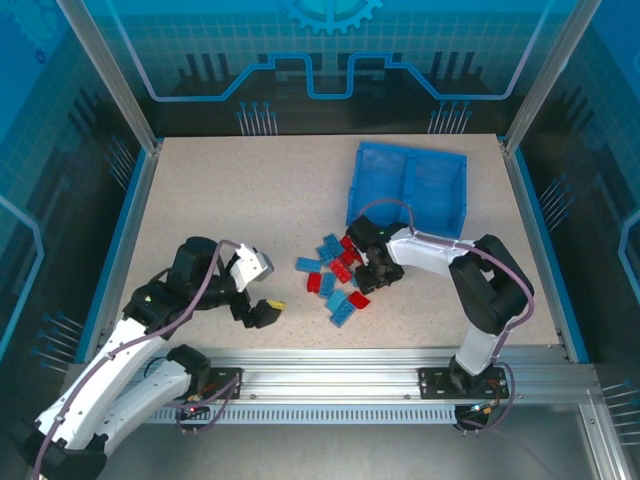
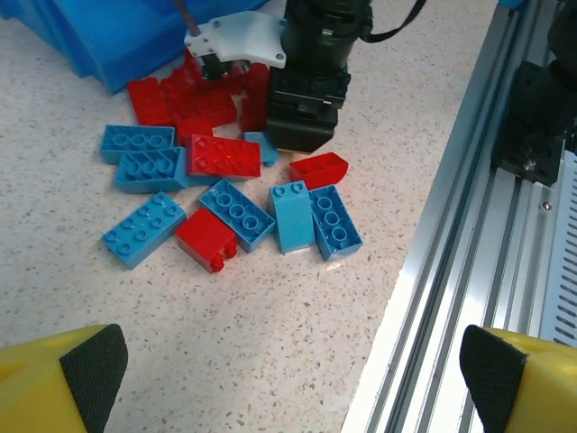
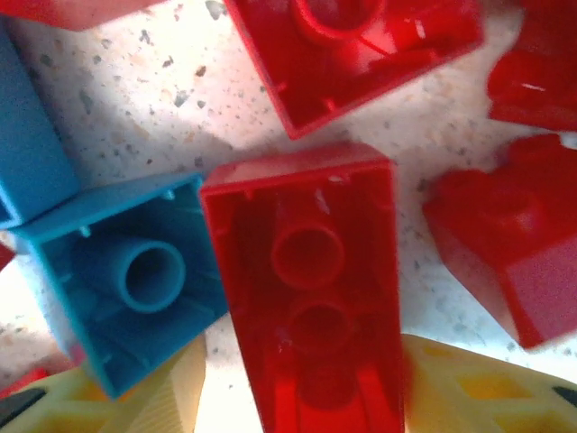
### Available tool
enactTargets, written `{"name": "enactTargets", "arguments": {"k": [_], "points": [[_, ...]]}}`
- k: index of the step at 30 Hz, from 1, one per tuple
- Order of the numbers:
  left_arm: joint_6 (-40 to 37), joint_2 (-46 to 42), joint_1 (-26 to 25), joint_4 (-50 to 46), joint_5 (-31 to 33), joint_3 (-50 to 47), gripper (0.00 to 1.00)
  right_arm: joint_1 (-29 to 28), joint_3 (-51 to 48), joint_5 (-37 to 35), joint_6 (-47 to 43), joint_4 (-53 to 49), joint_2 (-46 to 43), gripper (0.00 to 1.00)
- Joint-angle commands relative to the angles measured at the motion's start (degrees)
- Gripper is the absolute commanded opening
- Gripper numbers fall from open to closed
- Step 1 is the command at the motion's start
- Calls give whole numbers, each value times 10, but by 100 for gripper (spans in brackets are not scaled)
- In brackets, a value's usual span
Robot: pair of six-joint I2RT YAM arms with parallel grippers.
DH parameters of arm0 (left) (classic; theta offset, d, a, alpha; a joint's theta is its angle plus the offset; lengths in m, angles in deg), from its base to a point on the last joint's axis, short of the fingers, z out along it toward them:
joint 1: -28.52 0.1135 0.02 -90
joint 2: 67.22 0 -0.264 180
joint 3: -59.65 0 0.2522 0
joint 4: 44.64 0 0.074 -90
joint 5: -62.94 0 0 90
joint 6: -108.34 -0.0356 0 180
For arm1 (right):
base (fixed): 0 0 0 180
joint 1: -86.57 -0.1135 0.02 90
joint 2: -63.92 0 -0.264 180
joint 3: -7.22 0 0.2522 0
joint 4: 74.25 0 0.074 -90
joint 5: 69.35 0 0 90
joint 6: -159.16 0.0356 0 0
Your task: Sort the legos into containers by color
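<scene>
The legos (image 1: 335, 275) lie in a loose pile of red and light blue bricks mid-table, also seen in the left wrist view (image 2: 230, 194). The blue two-compartment tray (image 1: 410, 185) sits behind the pile, tilted. My right gripper (image 1: 375, 272) is down in the pile's right side. Its yellow fingers (image 3: 469, 388) straddle an upside-down red brick (image 3: 306, 280); the right finger touches the brick, while bare table shows between the brick and the left finger. My left gripper (image 1: 262, 312) hovers left of the pile, wide open (image 2: 290, 383) over bare table.
An upside-down light blue brick (image 3: 135, 271) lies against the red one's left side, with more red bricks (image 3: 505, 253) close on the right. The aluminium rail (image 2: 505, 271) runs along the table's near edge. Blue side rails border the tabletop (image 1: 210, 210).
</scene>
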Motion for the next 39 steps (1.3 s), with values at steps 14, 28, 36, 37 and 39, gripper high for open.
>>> {"name": "enactTargets", "arguments": {"k": [14,28,36,37,39], "points": [[35,58,-2,131,-46,-4,99,-10,-1,-45,58,-14,-152,29],[65,138,-3,198,-7,46,99,284,170,-23,117,-1,-132,31],[164,176,-1,163,33,83,99,339,382,31,128,-96,132,31],[184,184,-2,165,33,86,99,344,393,32,136,-103,153,31],[220,195,-1,173,39,89,99,350,405,34,143,-109,180,31]]}}
